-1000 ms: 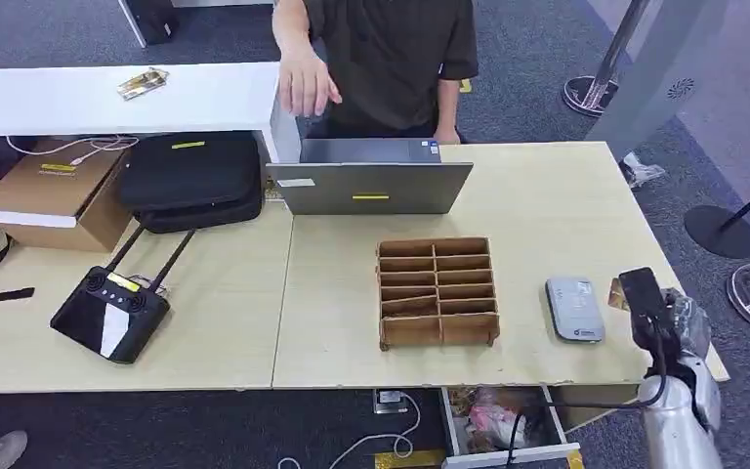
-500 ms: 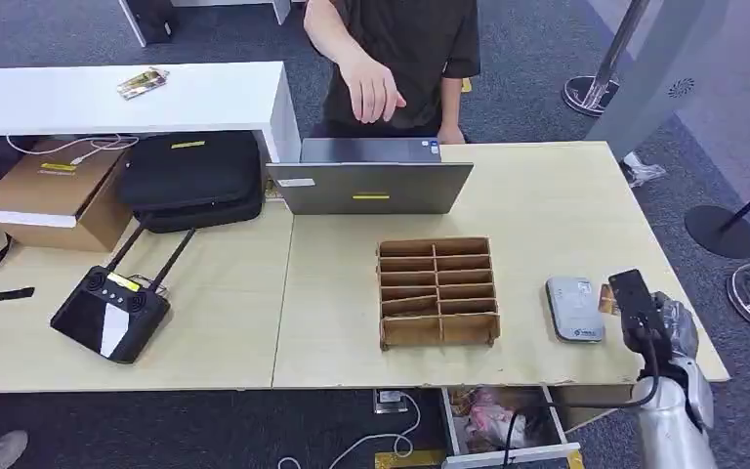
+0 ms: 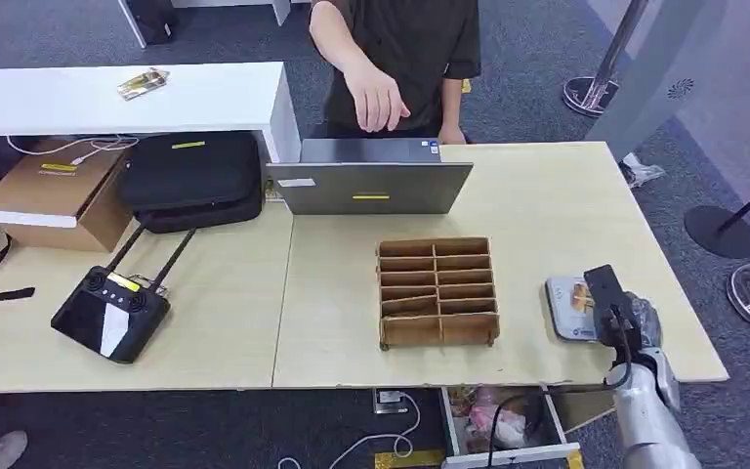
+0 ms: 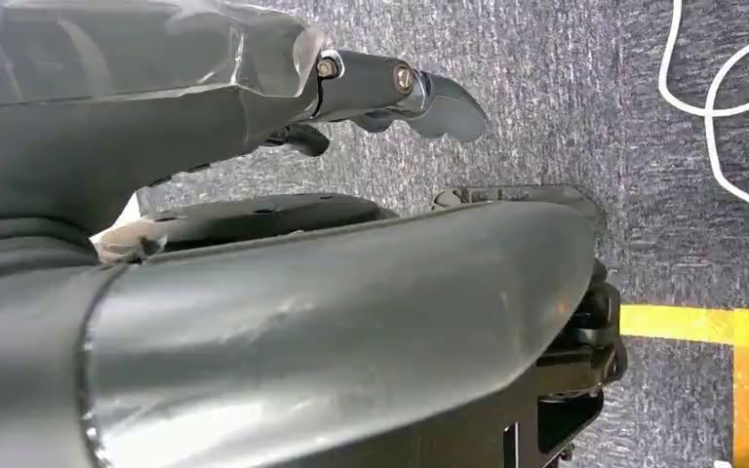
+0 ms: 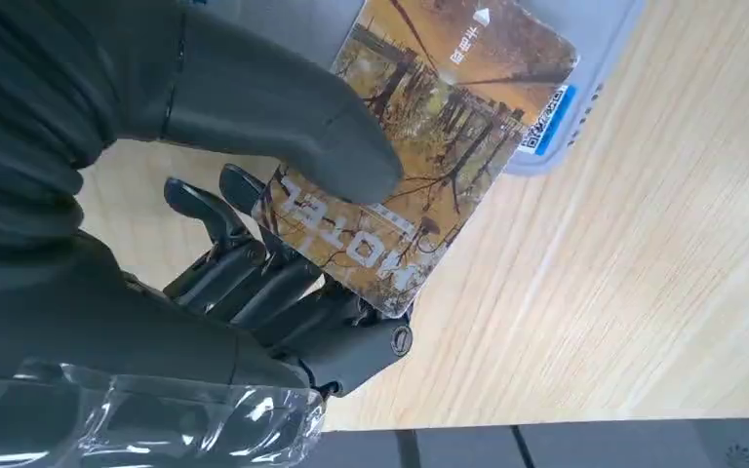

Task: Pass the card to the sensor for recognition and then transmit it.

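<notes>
My right hand [image 3: 617, 311] is at the table's right front and pinches an orange hotel card [image 5: 429, 146] between thumb and fingers. The card [image 3: 577, 294] hangs over the grey sensor [image 3: 566, 311], a flat rounded box lying right of the wooden divider tray. In the right wrist view the card's far end overlaps the grey sensor [image 5: 585, 58]. My left hand [image 4: 390, 93] hangs over grey carpet, fingers loosely curled, nothing in it.
A wooden divider tray [image 3: 437, 290] stands mid-table, a grey laptop [image 3: 371, 181] behind it. A person [image 3: 400, 49] stands behind the laptop with one hand [image 3: 379, 101] stretched over it. A black controller [image 3: 109, 313], a black bag [image 3: 190, 176] and a cardboard box [image 3: 54, 191] lie left.
My right hand has carried the card leftward from the table's right edge to over the sensor. The person's hand has swung right, over the laptop.
</notes>
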Motion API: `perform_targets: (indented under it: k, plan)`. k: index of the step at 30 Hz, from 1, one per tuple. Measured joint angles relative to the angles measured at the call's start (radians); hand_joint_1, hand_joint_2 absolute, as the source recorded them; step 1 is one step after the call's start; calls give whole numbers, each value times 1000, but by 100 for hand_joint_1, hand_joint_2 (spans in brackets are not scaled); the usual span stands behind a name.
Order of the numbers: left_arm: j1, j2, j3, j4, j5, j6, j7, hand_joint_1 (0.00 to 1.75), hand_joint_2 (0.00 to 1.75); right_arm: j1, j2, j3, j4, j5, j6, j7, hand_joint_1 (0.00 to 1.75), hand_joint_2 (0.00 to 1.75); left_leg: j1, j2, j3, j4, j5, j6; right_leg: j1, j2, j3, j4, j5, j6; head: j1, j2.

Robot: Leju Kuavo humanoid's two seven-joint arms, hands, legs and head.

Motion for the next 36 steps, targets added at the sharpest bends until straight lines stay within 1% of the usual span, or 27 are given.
perform_targets:
  k: [6, 13, 15, 17, 21, 23, 26, 29, 31, 34, 36]
  plan:
    - [-1, 0, -13, 0, 2, 7, 3, 0, 0, -56, 1, -2, 131, 5, -15, -5, 175, 175, 0, 2, 6, 0, -2, -1, 0, 2, 5, -1, 0, 0, 0, 0]
    - [-1, 0, -14, 0, 8, 7, 2, 0, 0, -83, 2, -3, 183, 8, -15, -8, 175, 175, 1, 5, 13, 0, -3, -1, 0, 6, 12, -1, -1, 1, 0, 0]
    - [-1, 0, -14, 0, 11, 7, -1, 0, 0, -84, 2, -4, 186, 8, -29, -33, 175, 175, 1, 5, 13, 0, -3, -1, 0, 6, 13, -1, 0, 0, 0, 0]
    - [-1, 0, -14, 0, 15, 7, -5, 0, 0, -84, 4, -4, 180, 16, -61, -63, 175, 175, 1, 5, 13, 0, -3, -1, 0, 5, 13, -1, 0, 0, 0, 0]
    - [-1, 0, -20, 0, 26, 8, -7, 0, 0, -70, 19, 12, 109, 38, -85, -65, 175, 175, 0, 4, 12, 0, -3, -1, 0, 5, 12, 0, 0, 0, 0, 0]
    - [0, 0, -29, 0, 29, 8, -9, 0, 0, -61, 33, 34, 46, 48, -88, -68, 175, 175, 0, 4, 10, 0, -3, -1, 0, 4, 10, 0, 0, 0, 0, 0]
    - [1, 0, -31, 0, 39, 9, -16, 0, 0, -54, 46, 84, -66, 73, -86, -37, 175, 175, 0, 3, 5, 0, 0, 0, 0, 3, 4, 0, 0, 0, 0, 0]
    - [1, 0, -34, 0, 42, 9, -18, 0, 0, -53, 52, 116, -131, 76, -85, -26, 175, 175, 0, 2, 4, 0, 0, 0, 0, 2, 4, 0, 0, 0, 0, 0]
    - [1, 0, -37, 0, 43, 9, -19, 0, 0, -49, 53, 129, -159, 74, -87, -29, 175, 175, 0, 1, 2, 0, 0, 0, 0, 2, 2, 0, 0, 0, 0, 0]
    - [1, 0, -38, 0, 47, 8, -20, 0, 0, -48, 58, 157, -205, 83, -88, -66, 175, 175, 0, 1, -1, 0, 0, 0, 0, 2, -1, 1, 0, 0, 0, 0]
    - [0, 0, -40, 0, 50, 6, -23, 0, 0, -58, 65, 195, -257, 103, -69, -61, 175, 175, 0, 1, -2, 0, 0, 0, 0, 2, -2, 1, 0, 0, 0, 0]
